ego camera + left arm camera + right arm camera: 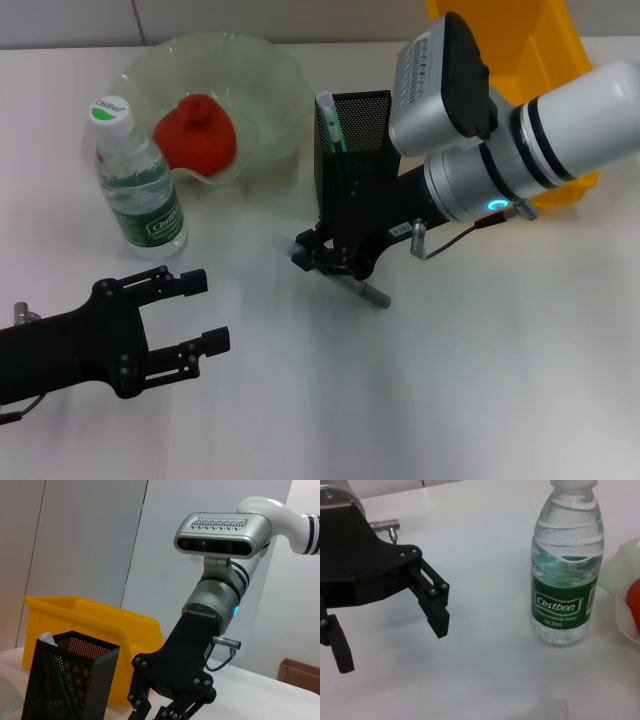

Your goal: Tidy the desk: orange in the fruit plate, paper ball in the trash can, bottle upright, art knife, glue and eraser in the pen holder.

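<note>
My right gripper hangs low in front of the black mesh pen holder, shut on a slim grey art knife that lies slanted just over the table. A green-and-white stick, apparently the glue, stands in the holder. The water bottle stands upright beside the pale fruit plate, which holds the orange. My left gripper is open near the table's front left, away from everything. The paper ball and eraser are out of view.
A yellow bin stands at the back right, behind the right arm. The right wrist view shows the bottle close to the open left gripper. The left wrist view shows the pen holder before the bin.
</note>
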Tool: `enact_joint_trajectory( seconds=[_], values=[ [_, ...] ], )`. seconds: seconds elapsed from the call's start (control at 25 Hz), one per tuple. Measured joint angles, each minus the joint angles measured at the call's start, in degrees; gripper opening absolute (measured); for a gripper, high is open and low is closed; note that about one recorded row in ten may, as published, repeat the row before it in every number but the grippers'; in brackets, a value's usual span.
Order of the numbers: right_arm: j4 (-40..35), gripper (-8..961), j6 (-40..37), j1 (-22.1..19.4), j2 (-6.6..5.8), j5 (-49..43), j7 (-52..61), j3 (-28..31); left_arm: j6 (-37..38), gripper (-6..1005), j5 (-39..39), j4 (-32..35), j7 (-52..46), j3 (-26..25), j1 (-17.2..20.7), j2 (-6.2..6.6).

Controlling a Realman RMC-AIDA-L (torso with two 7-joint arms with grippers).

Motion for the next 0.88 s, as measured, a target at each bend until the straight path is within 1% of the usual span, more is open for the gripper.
enact_joint_trajectory(
  seconds=[0.4, 0.88],
  values=[
    [-0.6, 169, -2.6, -0.5, 0.00, -0.7, -0.7, 3.7, 0.0, 738, 0.0, 0.0, 0.0, -0.1, -0.2, 0.06],
    [-0.8, 167, -2.8, -0.7, 0.00, -1.0, -1.4, 4.0, -0.1, 738, 0.0, 0.0, -0.1, -0.4, -0.3, 0.09]
  ],
)
